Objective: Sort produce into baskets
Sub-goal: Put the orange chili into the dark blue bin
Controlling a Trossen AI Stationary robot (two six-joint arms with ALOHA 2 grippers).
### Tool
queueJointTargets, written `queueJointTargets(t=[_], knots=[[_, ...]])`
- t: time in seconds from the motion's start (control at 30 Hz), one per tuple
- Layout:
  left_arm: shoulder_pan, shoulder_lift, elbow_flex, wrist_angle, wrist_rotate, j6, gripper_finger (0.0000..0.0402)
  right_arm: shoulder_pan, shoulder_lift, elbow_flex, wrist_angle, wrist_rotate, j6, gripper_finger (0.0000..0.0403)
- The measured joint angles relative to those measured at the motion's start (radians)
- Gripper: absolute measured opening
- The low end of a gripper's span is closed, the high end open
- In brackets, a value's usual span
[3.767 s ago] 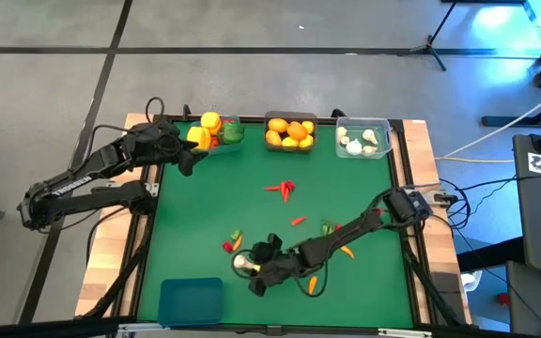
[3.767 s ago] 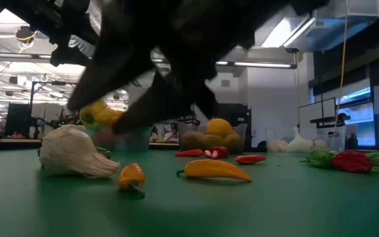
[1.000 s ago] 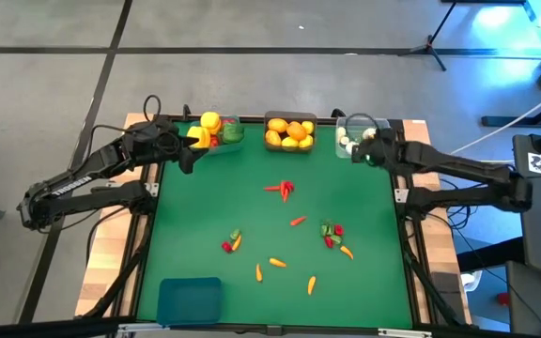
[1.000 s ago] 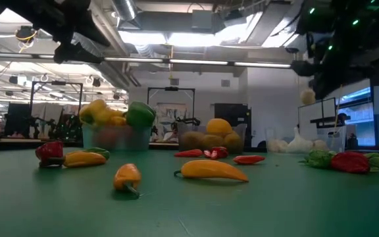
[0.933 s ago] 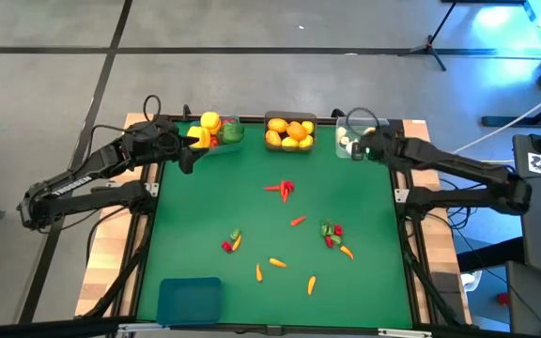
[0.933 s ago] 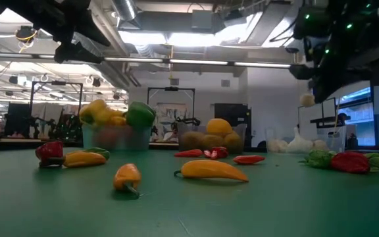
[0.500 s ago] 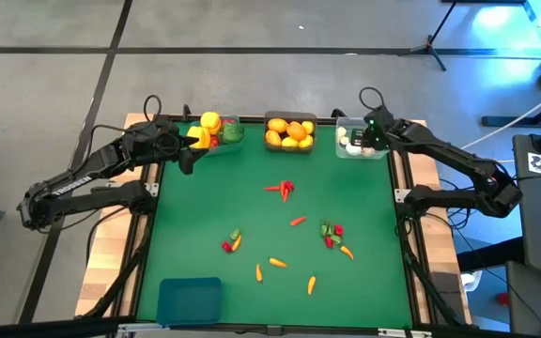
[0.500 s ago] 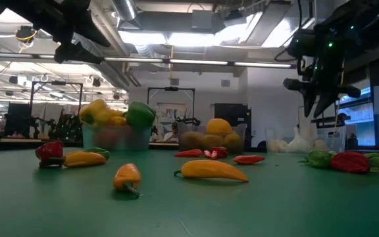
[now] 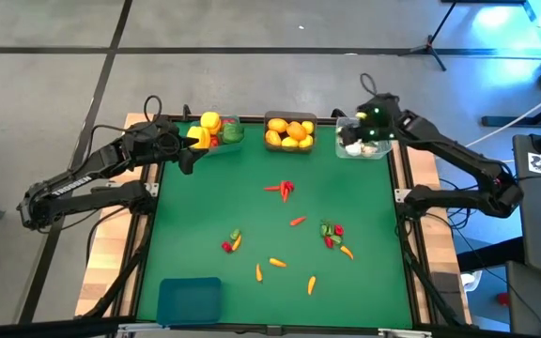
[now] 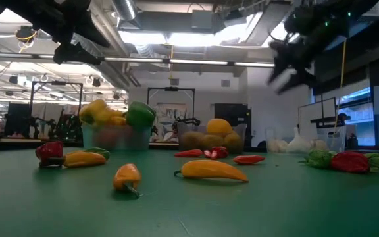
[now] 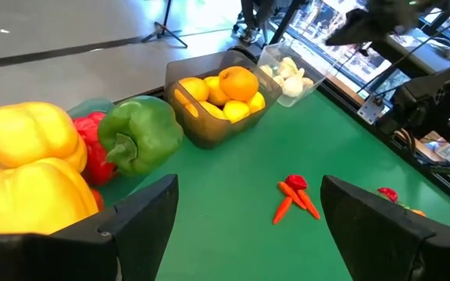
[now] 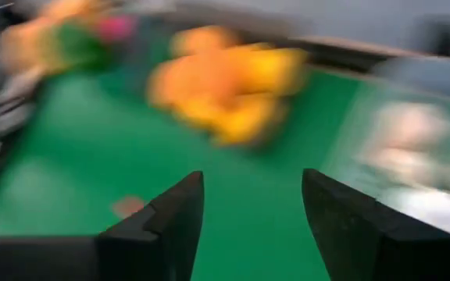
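The teal basket (image 9: 222, 132) holds peppers, with the left end effector (image 9: 184, 150) spread beside it. The grey basket (image 9: 290, 131) holds oranges and lemons. The clear basket (image 9: 363, 141) holds garlic, under the spread, empty right end effector (image 9: 372, 131). The blue basket (image 9: 191, 300) sits near the front

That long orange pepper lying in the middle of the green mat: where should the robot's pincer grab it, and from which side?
Probably from straight above, across the thick middle of the long orange pepper. It lies flat on its side, with clear mat around it, and it tapers toward the tip, so the narrow ends would likely slip. Fingers set either side of its width should close best.
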Motion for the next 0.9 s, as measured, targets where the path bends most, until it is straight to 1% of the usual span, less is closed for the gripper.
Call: queueJointTargets(t=[0.07,0.13,0.3,0.43,0.5,0.57,0.63,0.8,0.9], knots=[[0.0,0.0,0.0,0.0,0.0,-0.006,0.0308,0.067,-0.008,0.006,0.041,-0.072,-0.008,0.021],[0.0,0.0,0.0,0.001,0.0,-0.019,0.0308,0.159,-0.007,0.006,0.075,-0.079,-0.027,0.0208],[0.0,0.0,0.0,0.004,0.005,-0.032,0.0308,0.42,0.061,0.006,0.185,0.078,-0.11,0.0205],[0.0,0.0,0.0,0.003,0.005,-0.05,0.0308,0.561,0.168,0.006,0.366,0.194,-0.181,0.0205],[0.0,0.0,0.0,0.001,0.005,-0.055,0.0308,0.608,0.231,0.006,0.457,0.208,-0.235,0.0205],[0.0,0.0,0.0,-0.002,0.006,-0.056,0.0308,0.638,0.296,0.006,0.506,0.208,-0.293,0.0205],[0.0,0.0,0.0,-0.002,0.006,-0.057,0.0308,0.658,0.356,0.005,0.534,0.207,-0.317,0.0207],[0.0,0.0,0.0,-0.002,0.006,-0.073,0.0308,0.654,0.478,0.005,0.57,0.212,-0.318,0.0223],[0.0,0.0,0.0,-0.002,0.006,-0.077,0.0308,0.656,0.543,0.005,0.638,0.211,-0.333,0.0231]])
